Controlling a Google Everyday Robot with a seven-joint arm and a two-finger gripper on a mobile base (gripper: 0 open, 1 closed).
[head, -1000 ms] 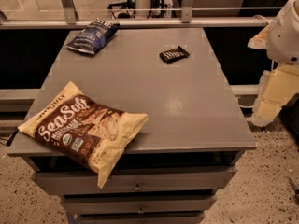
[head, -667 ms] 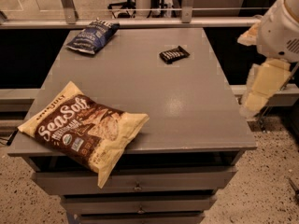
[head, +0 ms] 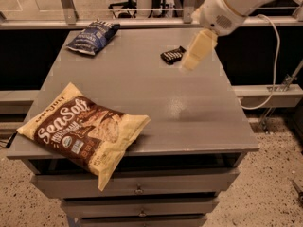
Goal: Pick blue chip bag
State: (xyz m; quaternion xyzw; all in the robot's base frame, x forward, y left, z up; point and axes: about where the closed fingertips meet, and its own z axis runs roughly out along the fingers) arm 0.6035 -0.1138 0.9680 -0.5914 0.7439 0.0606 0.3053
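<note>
The blue chip bag [head: 92,37] lies flat at the far left corner of the grey table [head: 199,112]. The gripper [head: 188,64] hangs over the far right part, just beside a small black wrapper [head: 173,55] and well apart from the bag. Blurred as it is, the gripper is wide open. A big brown bag [head: 85,131] overhangs the near left edge.

The gripper [head: 193,56] is a pale cream, blocky wedge over the far right part of the grey table [head: 142,93]. Above it sits a rounded white wrist housing [head: 217,17] with a dotted grille patch, then a tan ring [head: 230,4]; a white cable [head: 278,51] trails behind
</note>
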